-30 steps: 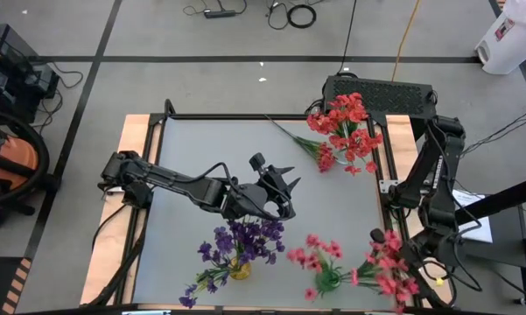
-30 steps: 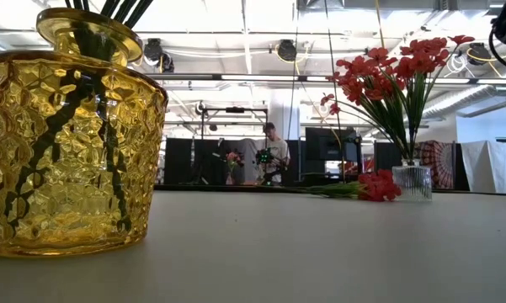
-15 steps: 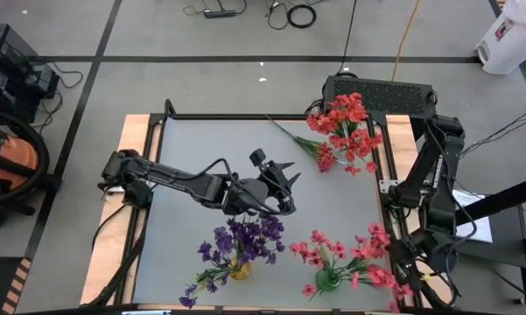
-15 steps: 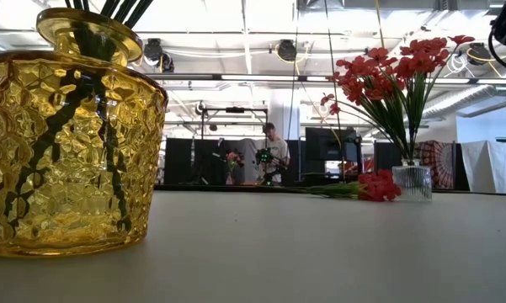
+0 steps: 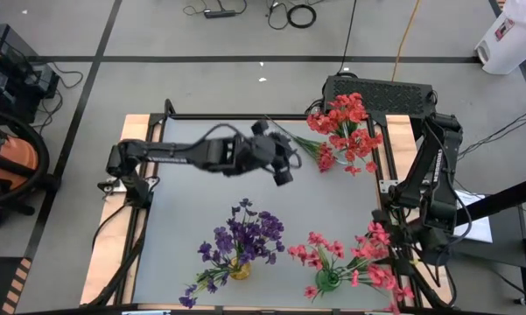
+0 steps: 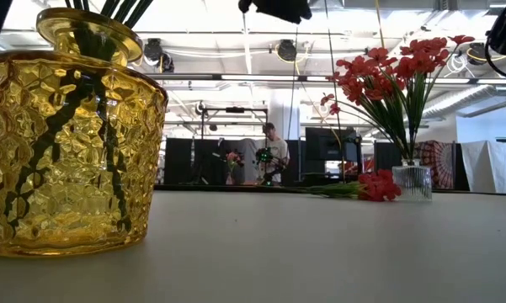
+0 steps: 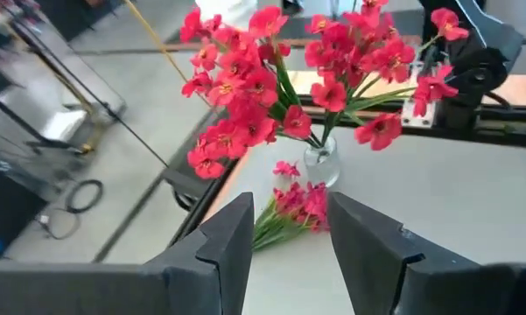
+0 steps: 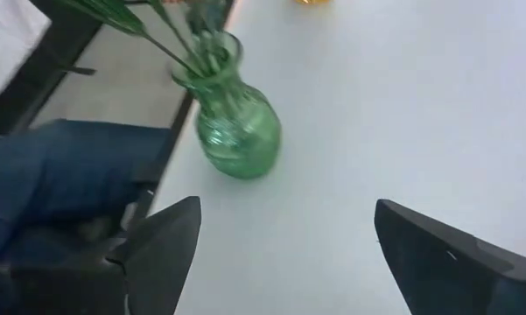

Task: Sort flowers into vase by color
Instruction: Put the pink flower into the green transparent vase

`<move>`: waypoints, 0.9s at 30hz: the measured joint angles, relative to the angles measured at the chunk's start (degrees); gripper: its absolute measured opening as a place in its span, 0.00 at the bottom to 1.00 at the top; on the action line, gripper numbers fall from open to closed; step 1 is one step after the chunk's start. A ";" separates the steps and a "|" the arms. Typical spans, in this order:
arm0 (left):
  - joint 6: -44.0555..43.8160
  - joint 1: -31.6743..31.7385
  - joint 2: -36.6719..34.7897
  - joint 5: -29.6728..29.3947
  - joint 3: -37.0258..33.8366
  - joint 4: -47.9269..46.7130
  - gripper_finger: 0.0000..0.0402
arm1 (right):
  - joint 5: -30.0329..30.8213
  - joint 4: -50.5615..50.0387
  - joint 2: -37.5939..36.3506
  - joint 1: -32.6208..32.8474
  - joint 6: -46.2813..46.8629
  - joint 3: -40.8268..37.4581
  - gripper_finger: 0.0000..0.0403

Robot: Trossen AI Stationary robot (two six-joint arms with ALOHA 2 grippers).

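Grey table (image 5: 333,219) with wooden side strips and a dark frame, seen from above; floor on all sides. Broad bare band of tabletop across the middle, between the far and near flower groups.

Left to right:

Left gripper (image 5: 284,169), raised over the far half of the table, fingers (image 7: 232,249) apart and empty, pointed toward the red flowers. Arm stretched in from the left edge.

Yellow vase (image 5: 240,270), faceted amber glass, at the near edge left of centre, upright; purple flowers (image 5: 245,238) standing in it, dark stems visible through the wall in the low view. One purple sprig (image 5: 192,293) drooping low toward the near edge beside the vase; in or out of the vase not discernible.

Loose red sprig (image 5: 311,149), lying flat on the table by the far edge, blossom head just beside the clear vase, stem trailing left toward the far edge. Seen between the left fingers in the left wrist view.

Green vase (image 5: 327,281), ribbed glass, at the near edge right of centre, upright; pink flowers (image 5: 319,252) in it.

Clear vase (image 5: 338,158), small glass, near the far right corner, upright; red flowers (image 5: 346,122) in it, spreading over the table frame.

Right gripper (image 5: 420,262), at the near right corner beside the table edge, fingers (image 8: 446,262) wide apart, nothing between them; pink sprigs (image 5: 381,262) just beside it, contact not discernible.
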 joint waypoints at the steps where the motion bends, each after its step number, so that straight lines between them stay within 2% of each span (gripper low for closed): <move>1: -0.02 1.12 -0.02 2.02 0.70 -1.22 0.39 | -0.06 -1.07 0.00 0.00 0.47 0.00 0.83; 7: 0.33 8.11 -0.02 11.25 1.59 -5.68 0.39 | -0.21 -5.70 0.00 0.00 1.88 0.00 0.83; 13: 3.21 15.15 0.82 18.52 1.63 -8.93 0.39 | -1.26 -6.13 0.00 0.00 0.43 0.00 0.83; 21: 9.82 20.92 5.65 29.51 1.68 -3.98 0.39 | -1.26 -6.35 0.02 -0.02 0.02 0.00 0.83; 27: 17.66 22.61 11.90 31.17 1.65 -3.32 0.39 | -1.13 -6.34 0.02 -0.02 -0.03 0.00 0.83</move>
